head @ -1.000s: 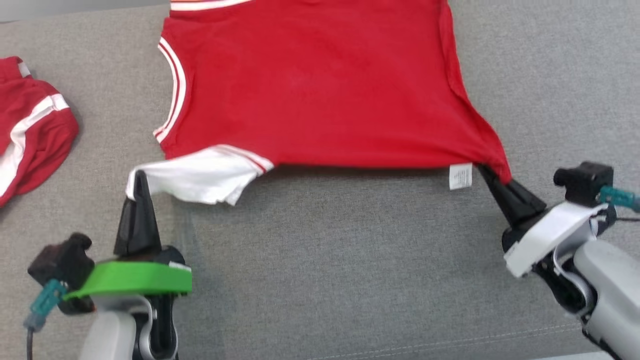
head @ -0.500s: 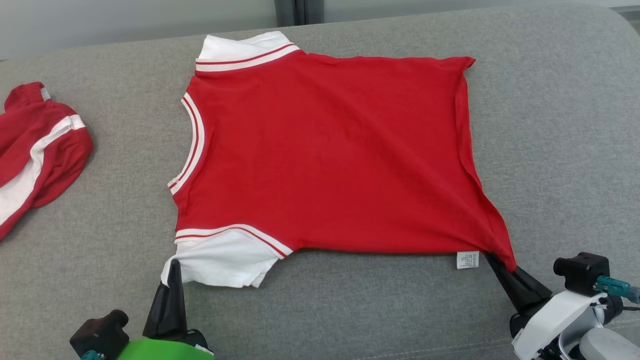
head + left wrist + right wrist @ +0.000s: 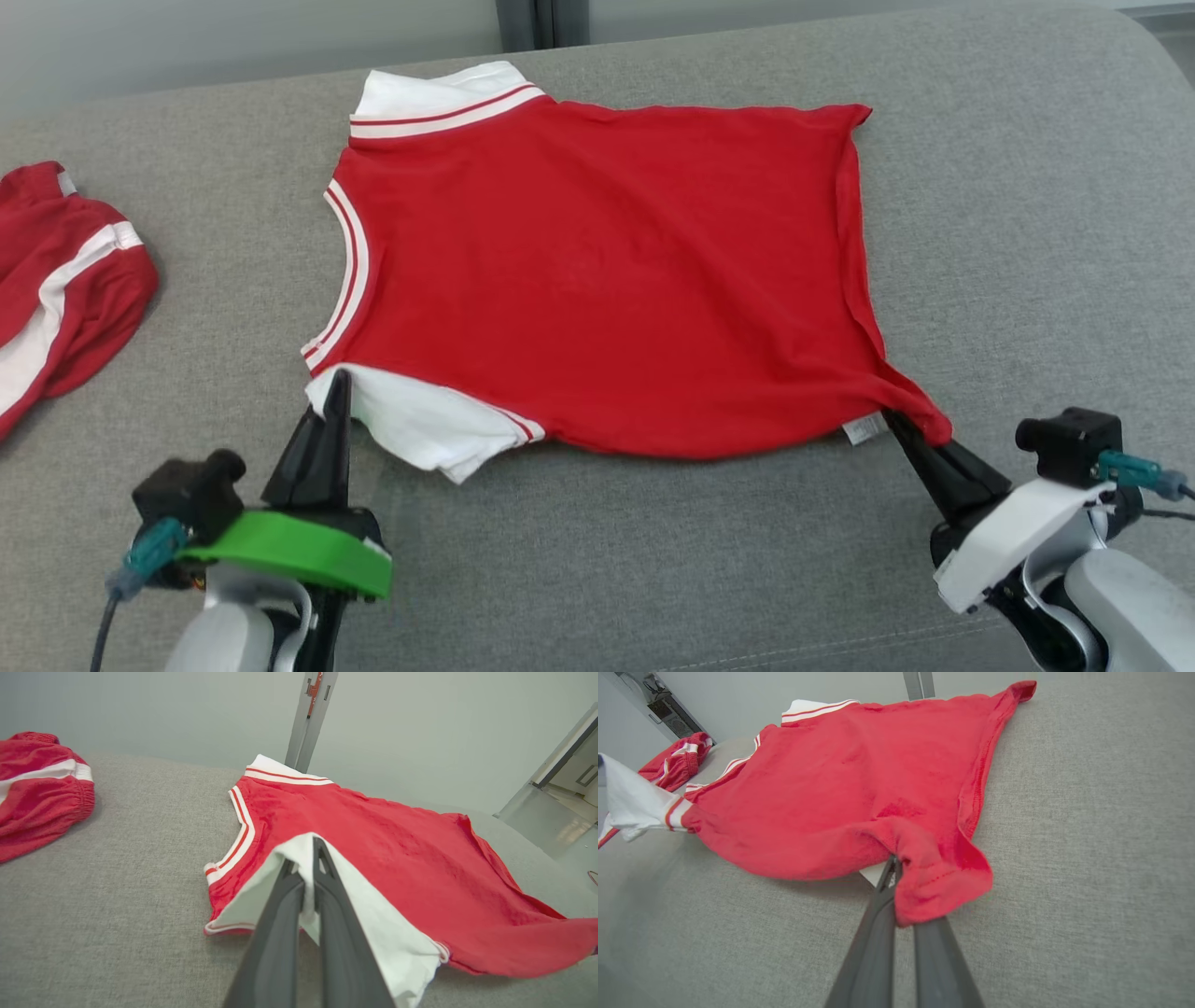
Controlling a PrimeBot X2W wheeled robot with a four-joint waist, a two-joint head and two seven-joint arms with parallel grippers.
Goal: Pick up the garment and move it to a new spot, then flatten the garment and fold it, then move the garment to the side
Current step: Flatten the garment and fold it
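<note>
- Fingers (image 3: 275,942) of the left gripper (image 3: 340,375) are pressed together, pinching the edge of the near white sleeve (image 3: 420,425).
- Fingers (image 3: 873,961) of the right gripper (image 3: 892,420) are likewise closed, clamped on the near bottom corner of the shirt (image 3: 597,280), where the red cloth bunches over the tips.
- A small white label (image 3: 861,429) sits just beside the right gripper's tips.
- Both pinched corners are lifted slightly, and the near edge hangs between them with a shadow beneath.
- The rest of the shirt lies spread on the grey cushion (image 3: 653,560), neckline toward the robot's left, hem toward its right, and the other white sleeve (image 3: 439,89) at the far edge.
- A second red garment (image 3: 56,280) with a white stripe lies crumpled on the cushion at the far left, well apart from the shirt.
</note>
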